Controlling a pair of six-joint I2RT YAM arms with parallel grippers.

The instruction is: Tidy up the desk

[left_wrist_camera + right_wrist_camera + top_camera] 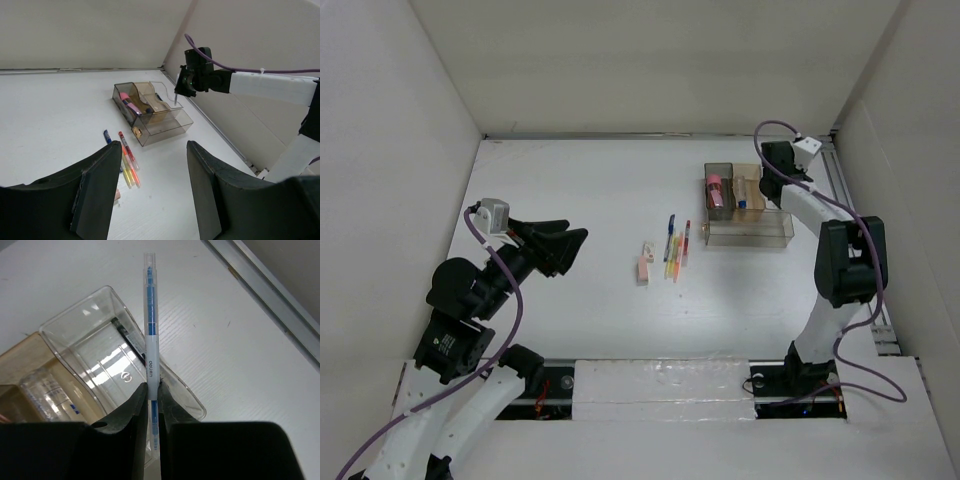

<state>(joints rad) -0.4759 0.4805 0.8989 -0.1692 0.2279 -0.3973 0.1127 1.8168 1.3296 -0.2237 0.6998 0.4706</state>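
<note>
My right gripper (153,390) is shut on a white pen with a blue core (151,330). It holds the pen upright over the end compartment of the clear organizer tray (90,340), at the far right of the desk (590,200). My left gripper (154,147) hovers open and empty at the desk's left side (578,245), pointing toward the loose pens (127,160). Those are a blue pen (670,225), a red pen (687,238) and yellow and orange highlighters (672,262) lying side by side mid-desk. Next to them lie a pink eraser (643,268) and a smaller pale piece (648,249).
The organizer tray (748,208) holds a pink item (715,190) and a blue-and-white item (742,190). A metal rail (840,190) runs along the desk's right edge, close to the right arm. Upright white walls enclose the desk on three sides.
</note>
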